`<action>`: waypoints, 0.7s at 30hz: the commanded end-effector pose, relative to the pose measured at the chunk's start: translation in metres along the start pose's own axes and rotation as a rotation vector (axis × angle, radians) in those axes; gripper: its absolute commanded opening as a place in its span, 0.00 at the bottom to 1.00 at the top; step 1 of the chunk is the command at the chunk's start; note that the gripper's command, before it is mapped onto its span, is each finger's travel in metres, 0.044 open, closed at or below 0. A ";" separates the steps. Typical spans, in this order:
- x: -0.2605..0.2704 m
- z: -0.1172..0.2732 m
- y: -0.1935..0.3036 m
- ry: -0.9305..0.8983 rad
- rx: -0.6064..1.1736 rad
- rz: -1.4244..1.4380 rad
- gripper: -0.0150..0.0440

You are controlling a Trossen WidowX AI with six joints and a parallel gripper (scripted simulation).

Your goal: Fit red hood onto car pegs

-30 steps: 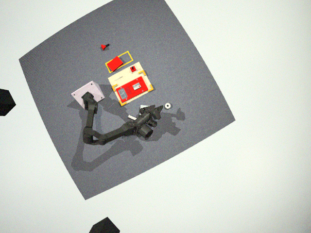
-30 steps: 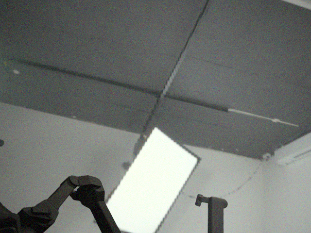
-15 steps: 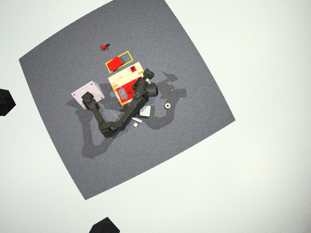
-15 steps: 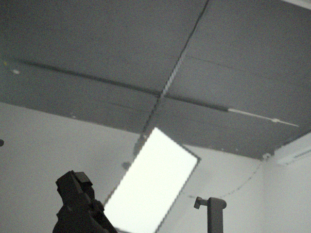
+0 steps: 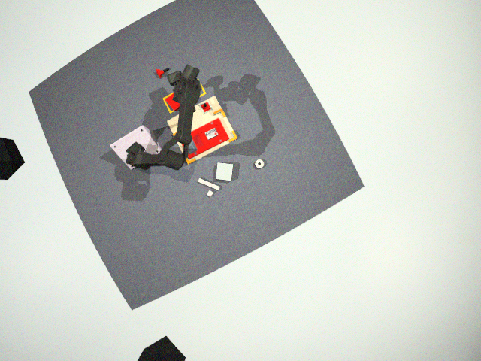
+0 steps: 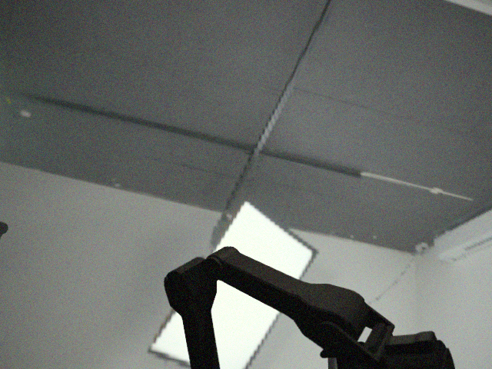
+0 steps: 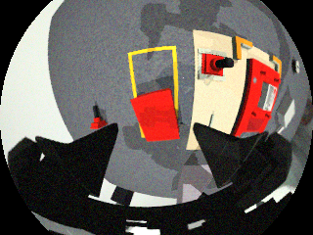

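The red hood (image 5: 172, 101) (image 7: 156, 116) lies askew over one end of a yellow outline (image 5: 166, 105) (image 7: 152, 50) on the table. The red chassis (image 5: 223, 130) (image 7: 254, 98) sits in the cream jig (image 5: 173, 121) (image 7: 205, 103), beside the outline. The arm covers part of the jig in the top view; engine block and pegs cannot be made out clearly. My gripper (image 7: 156, 127) is open and empty, above the hood, which shows between and beyond the fingertips in the wrist view. The exterior view shows only the arm against ceiling and wall.
A red piece with a black tip (image 5: 159, 72) (image 7: 97, 121) lies beyond the outline. A red part with a black knob (image 5: 204, 106) (image 7: 212, 64) stands on the jig board. A pale block (image 5: 224, 171), a white bar (image 5: 208, 183), a small cube (image 5: 210, 193) and a white ring (image 5: 255, 164) lie nearby.
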State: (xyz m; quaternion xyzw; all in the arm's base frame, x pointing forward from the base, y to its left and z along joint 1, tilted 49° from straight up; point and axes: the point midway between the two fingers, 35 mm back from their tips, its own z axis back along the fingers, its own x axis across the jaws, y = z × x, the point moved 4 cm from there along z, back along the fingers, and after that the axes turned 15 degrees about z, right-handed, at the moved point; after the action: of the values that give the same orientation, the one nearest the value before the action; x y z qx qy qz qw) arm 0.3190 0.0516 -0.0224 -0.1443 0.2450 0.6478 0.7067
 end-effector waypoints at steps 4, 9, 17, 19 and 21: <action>0.038 -0.007 0.025 0.277 0.017 0.299 1.00; 0.038 -0.007 0.025 0.277 0.017 0.299 1.00; 0.037 -0.008 0.023 0.277 0.017 0.299 1.00; 0.036 -0.009 0.022 0.277 0.017 0.299 1.00; 0.036 -0.011 0.022 0.277 0.017 0.299 1.00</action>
State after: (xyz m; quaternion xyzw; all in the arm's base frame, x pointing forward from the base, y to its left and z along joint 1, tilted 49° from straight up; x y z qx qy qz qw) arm 0.2969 0.0810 -0.0449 -0.1869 0.3606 0.7163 0.5675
